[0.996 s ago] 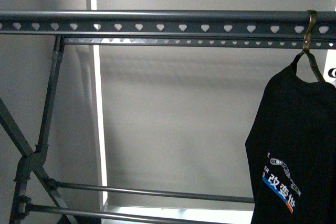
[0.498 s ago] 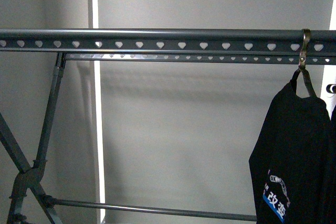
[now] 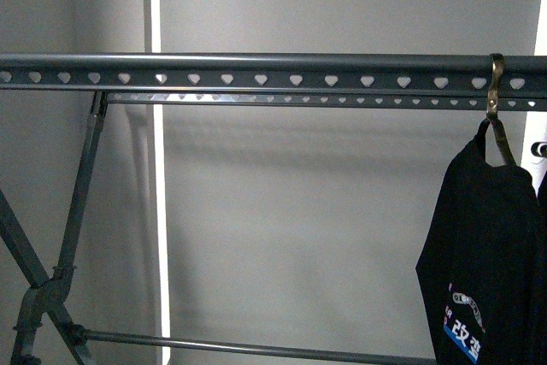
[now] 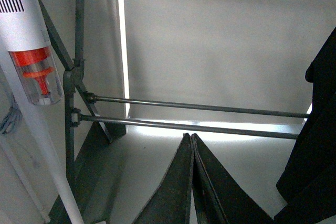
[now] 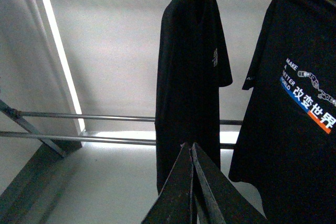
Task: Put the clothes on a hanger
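From the front we see the hanger [image 3: 273, 70], its long grey rail punched with heart-shaped holes, spanning the view. The clothes [image 3: 487, 254], a black T-shirt with a blue-and-white print, hang from a brass-coloured hook [image 3: 496, 83] looped over the rail's right end. In the right wrist view we find a second black shirt [image 5: 191, 72] hanging beside the printed one, with the right gripper [image 5: 191, 148] below it, its fingers pressed together and holding nothing. In the left wrist view our left gripper [image 4: 190, 139] is likewise pressed together and empty, near the rack's lower crossbars [image 4: 199, 116]; a white handheld vacuum [image 4: 29, 51] stands beside the frame.
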{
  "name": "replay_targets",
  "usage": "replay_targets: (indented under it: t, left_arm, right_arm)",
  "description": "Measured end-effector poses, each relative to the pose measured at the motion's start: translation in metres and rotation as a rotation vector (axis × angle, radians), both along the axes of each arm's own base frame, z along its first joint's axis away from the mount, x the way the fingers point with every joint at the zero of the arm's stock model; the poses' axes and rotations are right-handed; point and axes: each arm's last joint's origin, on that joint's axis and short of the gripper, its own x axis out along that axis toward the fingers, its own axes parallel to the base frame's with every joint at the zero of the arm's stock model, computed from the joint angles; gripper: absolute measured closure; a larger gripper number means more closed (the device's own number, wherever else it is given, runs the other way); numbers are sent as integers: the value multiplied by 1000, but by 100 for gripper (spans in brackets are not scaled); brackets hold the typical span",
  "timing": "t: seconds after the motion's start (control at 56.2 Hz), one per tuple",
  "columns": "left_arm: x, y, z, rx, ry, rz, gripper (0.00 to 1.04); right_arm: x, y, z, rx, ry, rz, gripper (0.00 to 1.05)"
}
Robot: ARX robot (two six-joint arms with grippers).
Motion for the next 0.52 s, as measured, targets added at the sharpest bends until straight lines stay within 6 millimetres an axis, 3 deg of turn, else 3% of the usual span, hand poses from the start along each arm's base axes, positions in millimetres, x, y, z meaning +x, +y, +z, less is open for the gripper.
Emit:
replay_targets:
  t: [0.16, 0.231, 0.391, 0.516]
  left_arm:
    - [0, 0, 0, 0, 0, 0, 101]
    - [0, 0, 0, 0, 0, 0, 89]
    - [0, 0, 0, 0, 0, 0, 62]
    - [0, 0, 0, 0, 0, 0, 32]
  right_arm:
    - [0, 0, 0, 0, 0, 0, 102]
    - [0, 0, 0, -1, 0, 0, 102]
    - [0, 0, 0, -1, 0, 0, 77]
    - [0, 0, 0, -2, 0, 0, 47]
